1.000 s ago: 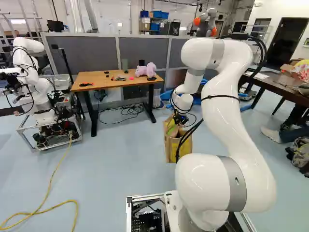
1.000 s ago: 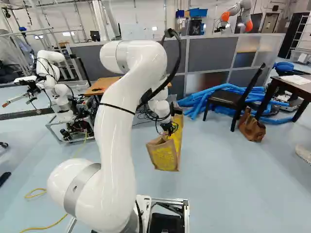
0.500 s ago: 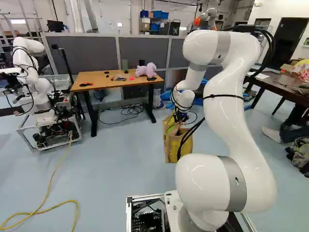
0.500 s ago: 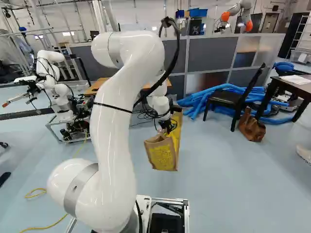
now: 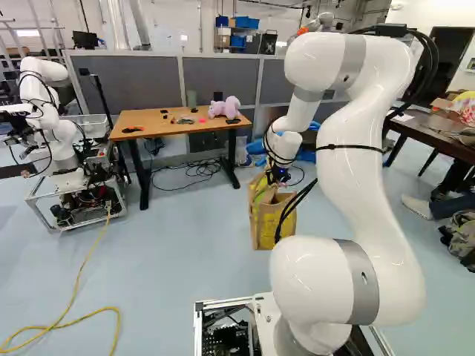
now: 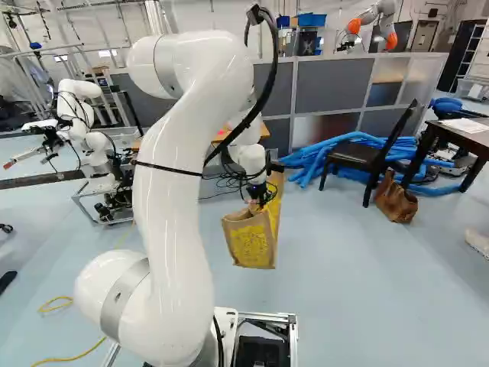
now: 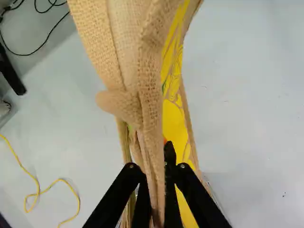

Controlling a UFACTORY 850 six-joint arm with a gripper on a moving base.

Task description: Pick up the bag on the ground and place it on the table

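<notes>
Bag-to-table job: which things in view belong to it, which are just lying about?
Job:
burlap bag, gripped
gripper
wooden table, likely the target

Lying about:
pink plush toy
yellow cable
blue tubes
black chair
brown leather bag

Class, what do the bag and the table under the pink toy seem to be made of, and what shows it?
Bag: probably matte burlap or jute; the coarse weave shows up close.
Table top: wood or wood-look laminate; orange-brown, smooth.
Table legs: perhaps black painted metal; straight, slim and uniformly dark.
</notes>
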